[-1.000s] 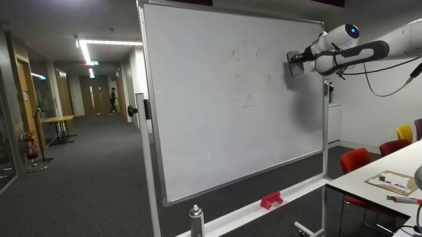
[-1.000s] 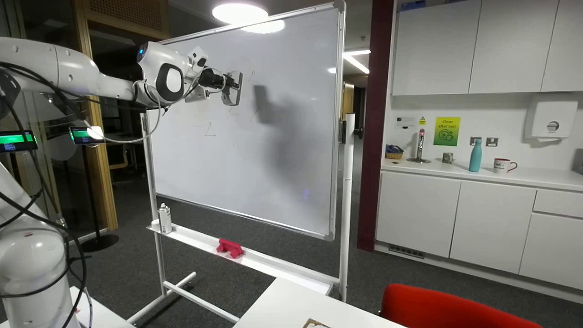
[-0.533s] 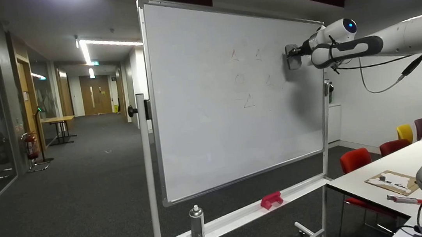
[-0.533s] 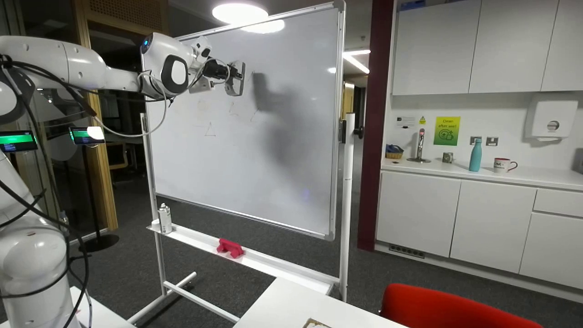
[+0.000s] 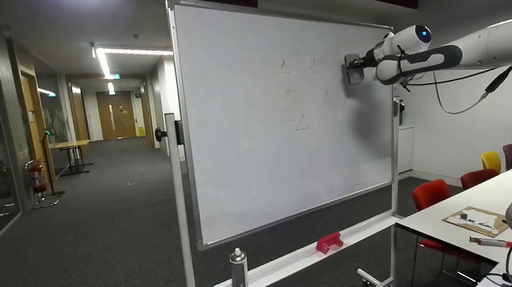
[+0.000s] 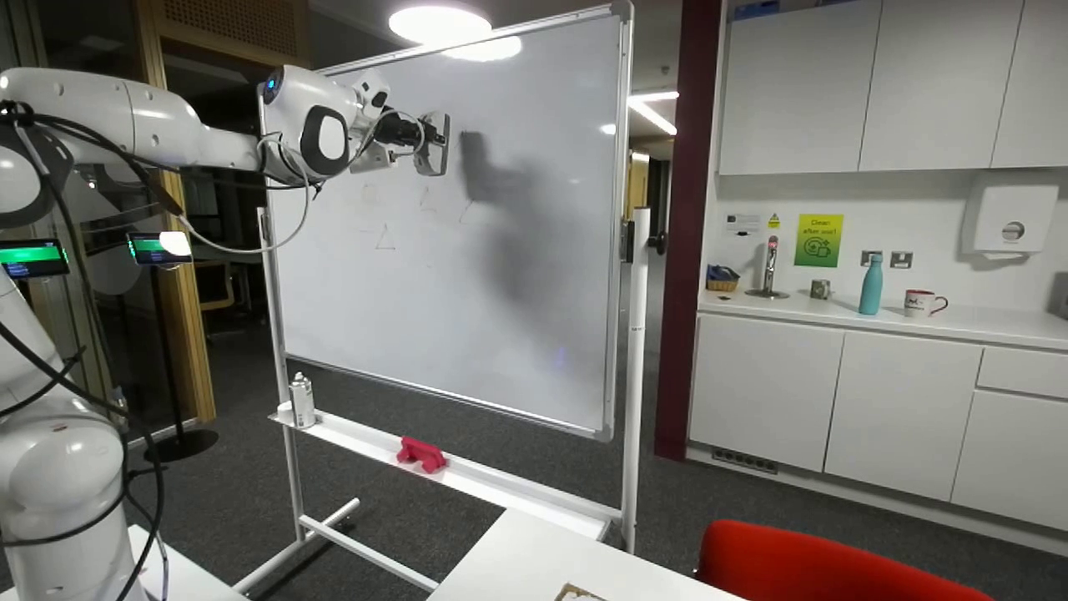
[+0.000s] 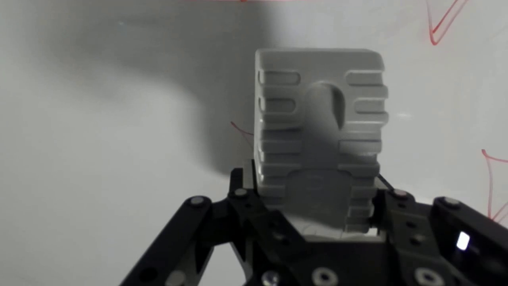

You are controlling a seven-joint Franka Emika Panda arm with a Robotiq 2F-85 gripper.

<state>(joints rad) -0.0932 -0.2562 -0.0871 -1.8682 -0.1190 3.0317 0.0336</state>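
Wrist view, left to right: a dark shadow (image 7: 198, 67) lay on the whiteboard (image 7: 119, 198) at ten o'clock from the eraser (image 7: 317, 131), and a short red line (image 7: 238, 128) reached the eraser's edge at nine. The gripper (image 7: 315, 190) had the grey ribbed eraser pinched between its two fingers (image 7: 237, 180), near its six o'clock end. Past it, a red V (image 7: 434, 41) sat between one and two o'clock, with more red strokes (image 7: 490, 180) between three and four.

In an exterior view, a spray can (image 5: 239, 273) stood upright on the ledge (image 5: 288, 264) at seven o'clock from the whiteboard's middle, and a red plastic piece (image 5: 329, 242) lay between five and six. The eraser showed at two; whether it touched the whiteboard I could not tell. Red chairs (image 5: 432, 195) by a white table (image 5: 427, 215) came at four.

In an exterior view, the arm (image 6: 167, 125) reached in from ten o'clock, and a mug (image 6: 919, 303) stood on a counter (image 6: 1001, 324) at three.
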